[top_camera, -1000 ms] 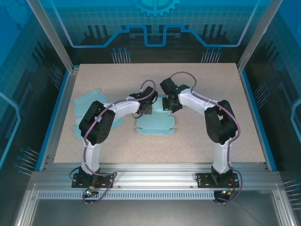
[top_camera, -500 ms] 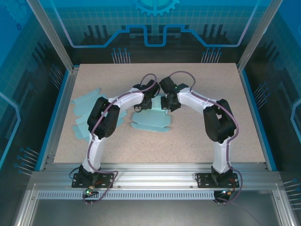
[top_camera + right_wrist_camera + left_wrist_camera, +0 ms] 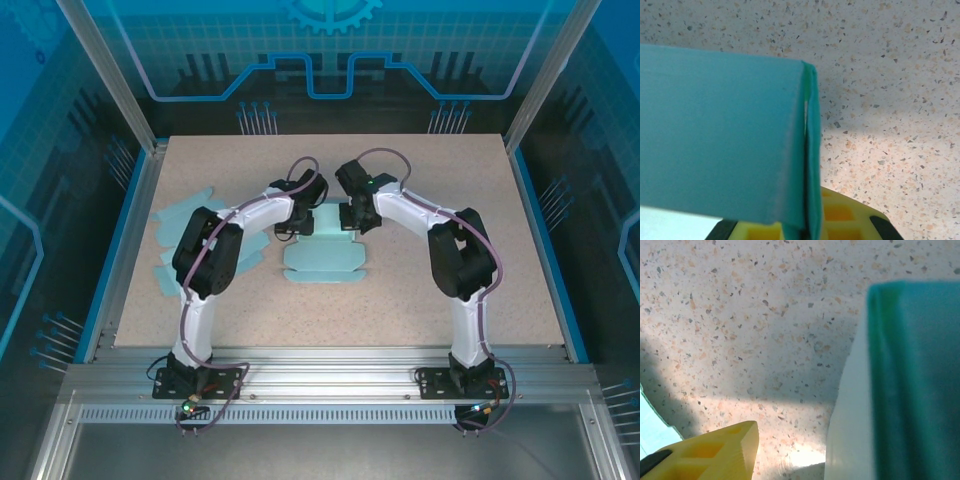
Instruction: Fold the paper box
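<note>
Teal box (image 3: 322,262): thin smooth card, tabbed near edge.
Right gripper (image 3: 352,222): pinching box's folded wall.
Left gripper (image 3: 288,226): half open, still spreading.
Table (image 3: 420,180): speckled beige.
Walls (image 3: 60,150): blue.

Paper box (image 3: 325,258) central; flat sheets (image 3: 183,222) to left; left pincer (image 3: 287,230) at its rear-left, right pincer (image 3: 352,222) rear-right.

Speckled worktop (image 3: 390,300) with paper stock.
A partly folded teal paper box (image 3: 325,265) lay at its centre; loose flat teal sheets (image 3: 180,215) lay overlapping near its left edge.
</note>
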Motion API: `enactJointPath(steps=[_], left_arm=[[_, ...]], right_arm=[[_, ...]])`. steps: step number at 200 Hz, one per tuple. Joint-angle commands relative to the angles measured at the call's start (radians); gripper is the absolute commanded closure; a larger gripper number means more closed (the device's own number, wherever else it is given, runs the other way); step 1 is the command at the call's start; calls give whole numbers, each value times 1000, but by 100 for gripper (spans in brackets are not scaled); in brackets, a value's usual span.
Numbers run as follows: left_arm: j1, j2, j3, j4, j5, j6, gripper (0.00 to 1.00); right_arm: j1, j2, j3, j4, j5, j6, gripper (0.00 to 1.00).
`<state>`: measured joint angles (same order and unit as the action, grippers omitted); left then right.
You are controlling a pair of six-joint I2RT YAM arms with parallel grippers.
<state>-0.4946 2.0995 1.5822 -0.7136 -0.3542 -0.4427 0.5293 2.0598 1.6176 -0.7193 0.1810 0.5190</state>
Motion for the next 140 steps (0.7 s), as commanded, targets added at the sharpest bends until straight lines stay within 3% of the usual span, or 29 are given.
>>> enactJointPath(steps=[1,65,140], left_arm=[[-1,-101,-38,34,84,12,45],[1,-358,-204,223,315,-23,20],[113,-597,-395,350,347,-87,18]], right_arm=[[3,61,7,-125,30,-40,100],[2,119,85,-301,58,-177,100],[4,201,171,-449,66,-298,88]])
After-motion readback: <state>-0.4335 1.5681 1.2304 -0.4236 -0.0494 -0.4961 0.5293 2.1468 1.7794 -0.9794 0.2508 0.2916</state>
